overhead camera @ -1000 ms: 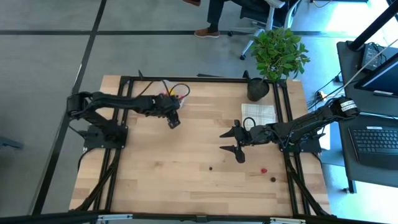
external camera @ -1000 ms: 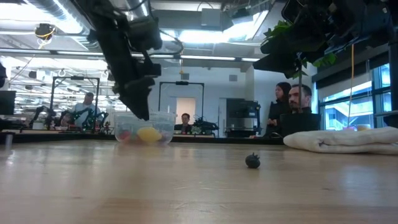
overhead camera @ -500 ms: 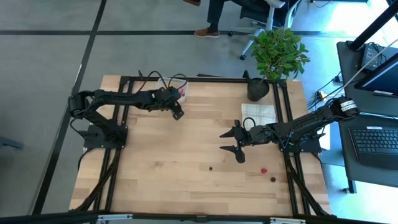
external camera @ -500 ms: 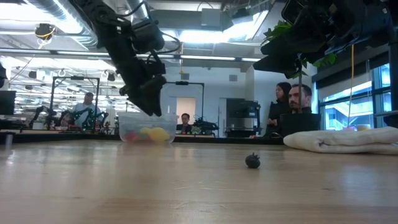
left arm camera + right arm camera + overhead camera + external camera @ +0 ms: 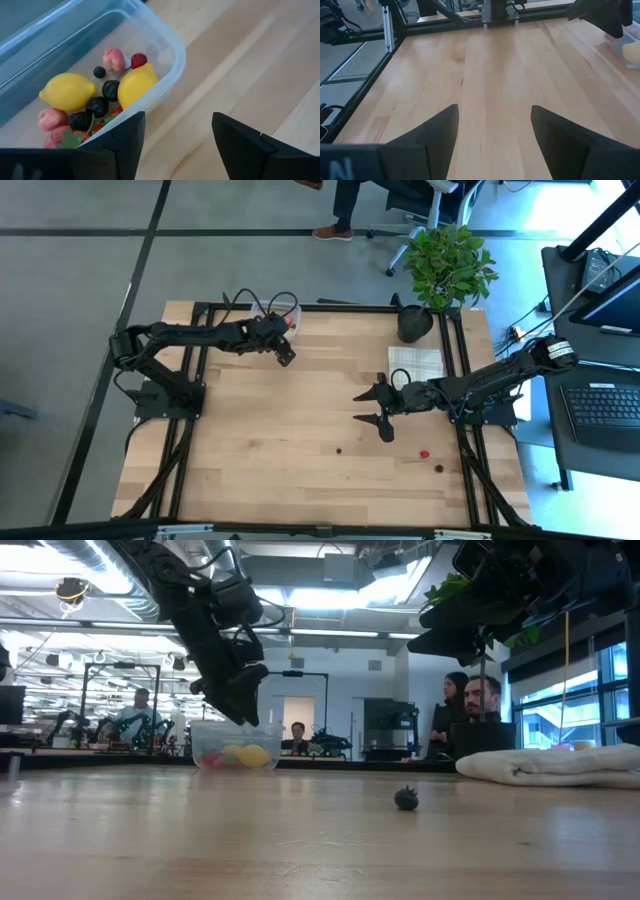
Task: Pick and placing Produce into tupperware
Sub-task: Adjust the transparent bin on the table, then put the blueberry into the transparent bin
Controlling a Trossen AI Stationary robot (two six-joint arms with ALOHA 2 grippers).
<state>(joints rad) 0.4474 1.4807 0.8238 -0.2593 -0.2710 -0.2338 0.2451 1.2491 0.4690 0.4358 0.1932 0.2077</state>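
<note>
The tupperware (image 5: 170, 45) is a clear tub near the table's far edge (image 5: 284, 309), standing on its base (image 5: 237, 746). Inside lie two yellow lemons (image 5: 67, 91), pink and red berries (image 5: 114, 58) and dark berries (image 5: 97, 106). My left gripper (image 5: 177, 145) hovers open and empty just on the near side of the tub (image 5: 283, 355), above the table (image 5: 240, 705). My right gripper (image 5: 366, 408) is open and empty over the table's middle right (image 5: 492, 135). Loose on the wood lie a dark berry (image 5: 340, 450) (image 5: 406, 798), a red berry (image 5: 424, 453) and another dark berry (image 5: 438, 468).
A white checked cloth (image 5: 415, 362) (image 5: 550, 765) lies on the table's right side, with a black plant pot (image 5: 413, 323) behind it at the far right corner. People sit in the room beyond the table (image 5: 470, 705). Bare wood spans the middle and near left.
My left gripper has moved toward the table's far edge, from the open wood up to the near side of the tupperware, and has risen a little. My right arm has kept still.
</note>
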